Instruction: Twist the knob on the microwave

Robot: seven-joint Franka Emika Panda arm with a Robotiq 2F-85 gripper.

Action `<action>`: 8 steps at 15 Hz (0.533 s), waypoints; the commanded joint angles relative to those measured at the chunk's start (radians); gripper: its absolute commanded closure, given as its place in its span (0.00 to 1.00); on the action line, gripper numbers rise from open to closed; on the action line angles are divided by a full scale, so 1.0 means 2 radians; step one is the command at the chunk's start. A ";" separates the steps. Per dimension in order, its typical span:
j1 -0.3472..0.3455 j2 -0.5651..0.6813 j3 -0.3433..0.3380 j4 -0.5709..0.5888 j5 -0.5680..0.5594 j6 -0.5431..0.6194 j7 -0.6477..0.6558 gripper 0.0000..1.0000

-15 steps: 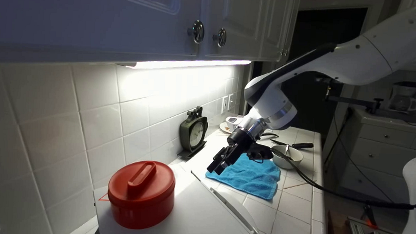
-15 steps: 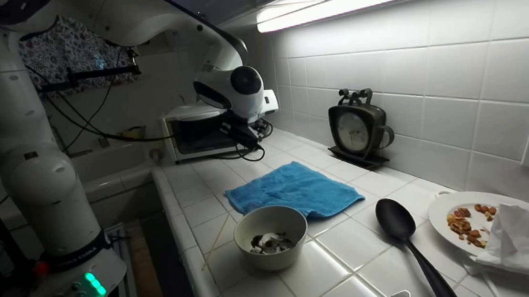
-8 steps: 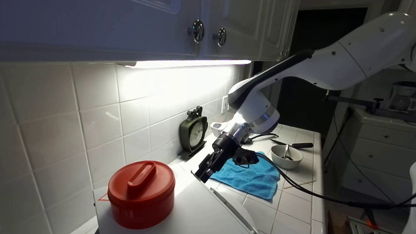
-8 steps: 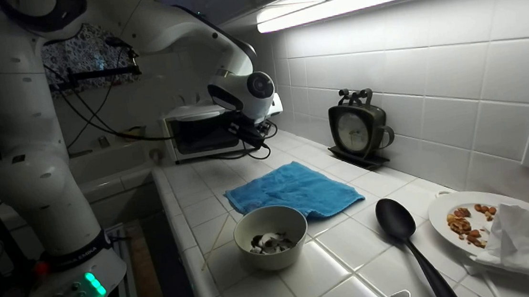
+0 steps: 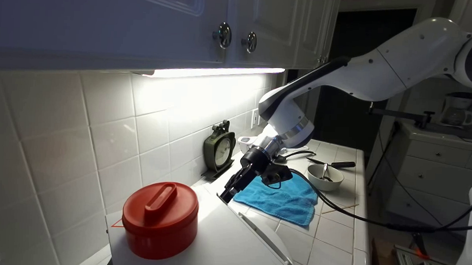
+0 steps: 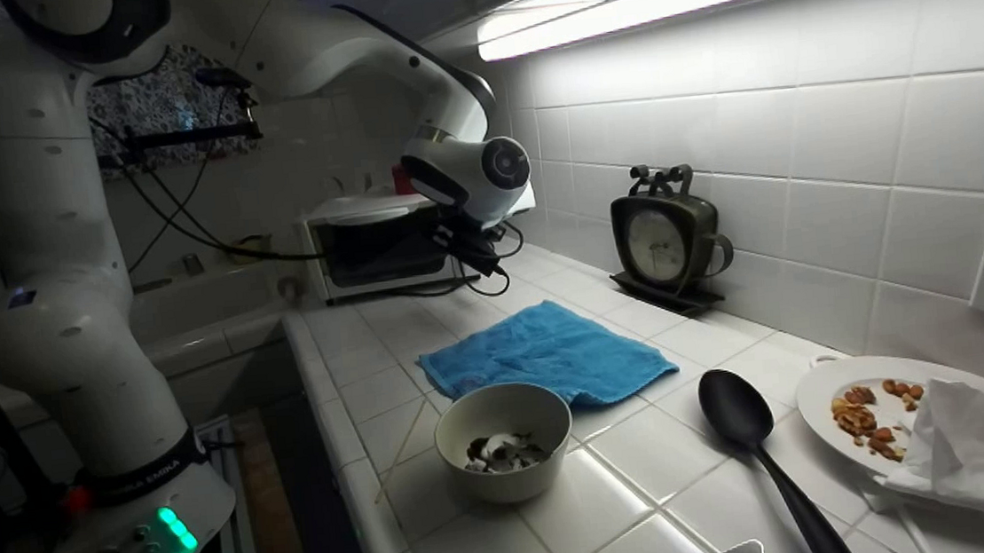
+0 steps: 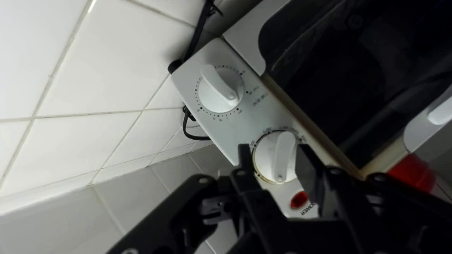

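The microwave is a white box [image 5: 232,242] in an exterior view, with a dark front window [image 6: 383,250] in an exterior view. Its control panel [image 7: 243,113] carries two round white dials in the wrist view. The lower knob [image 7: 264,155], with a raised ridge, sits between the fingers of my gripper [image 7: 272,146]. One finger [image 7: 244,157] stands to its left, the other overlaps its right edge. Gaps show on both sides of the ridge, so the gripper is open, partly narrowed. The upper knob [image 7: 215,100] is farther off. Both knobs are hidden in the exterior views.
A red lidded pot [image 5: 160,224] stands on the microwave. A dark green clock stands by the tiled wall. On the counter lie a blue towel [image 6: 543,352], a bowl [image 6: 510,480], a black spoon [image 6: 735,407] and a plate [image 6: 822,381]. Cabinets [image 5: 106,22] hang above.
The arm has moved to the microwave's front, bringing the gripper to its edge. The jaws have drawn closer together. The towel, bowl and pot have stayed put.
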State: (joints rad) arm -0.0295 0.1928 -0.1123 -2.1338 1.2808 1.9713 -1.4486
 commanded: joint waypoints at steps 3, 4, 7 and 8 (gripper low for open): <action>-0.015 0.017 0.011 0.027 -0.005 -0.045 0.019 0.79; -0.015 0.020 0.011 0.030 -0.005 -0.047 0.019 0.67; -0.014 0.027 0.012 0.040 -0.006 -0.048 0.020 0.48; -0.013 0.029 0.012 0.043 -0.006 -0.046 0.020 0.45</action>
State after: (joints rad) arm -0.0398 0.2169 -0.1032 -2.0946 1.2808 1.9035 -1.4339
